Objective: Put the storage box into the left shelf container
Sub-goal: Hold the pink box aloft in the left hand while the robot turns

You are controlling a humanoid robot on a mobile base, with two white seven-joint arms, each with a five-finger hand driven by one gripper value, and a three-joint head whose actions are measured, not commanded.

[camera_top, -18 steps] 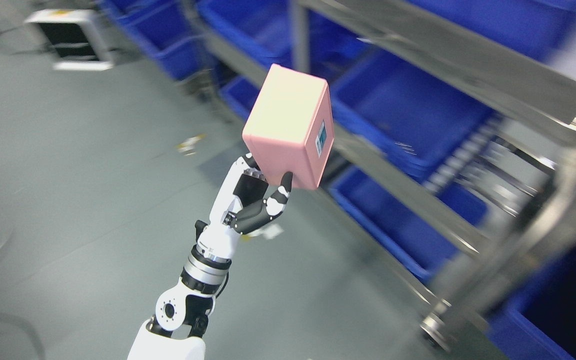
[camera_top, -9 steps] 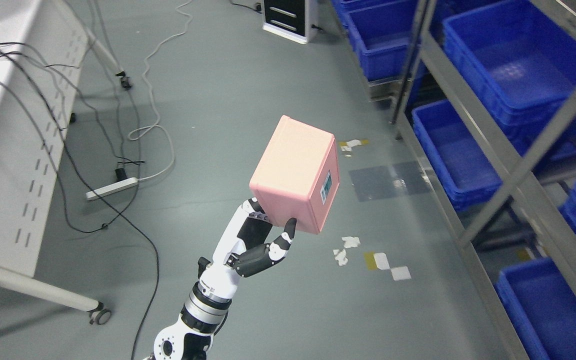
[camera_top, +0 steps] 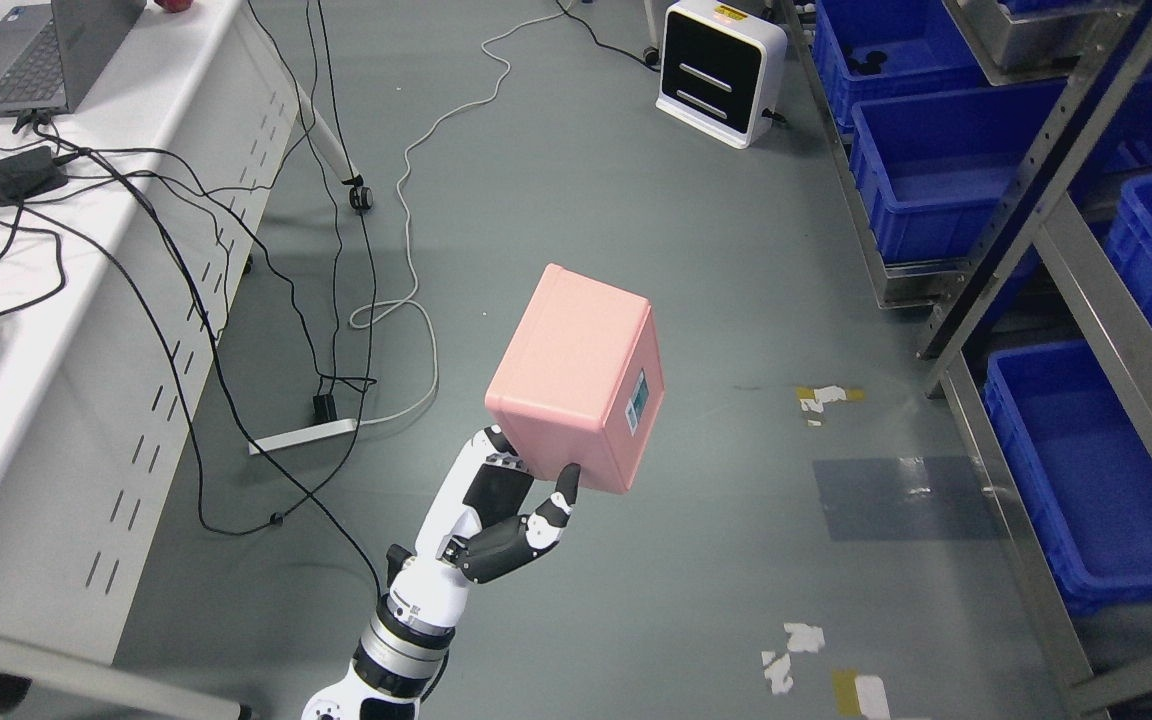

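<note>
Head view: left hand [camera_top: 501, 520] has its fingers clamped on the near bottom end of the pink storage box [camera_top: 576, 385], holding it up over open floor, tilted, with a small label facing right. The shelf [camera_top: 1056, 210] with its blue bins [camera_top: 1086, 470] is off to the right, well apart from the box. A white desk [camera_top: 86, 330] with cables sits left. Looks like the carry step to me; next it needs to swing the box right and line it up over a bin. Right arm isn't visible.
</note>
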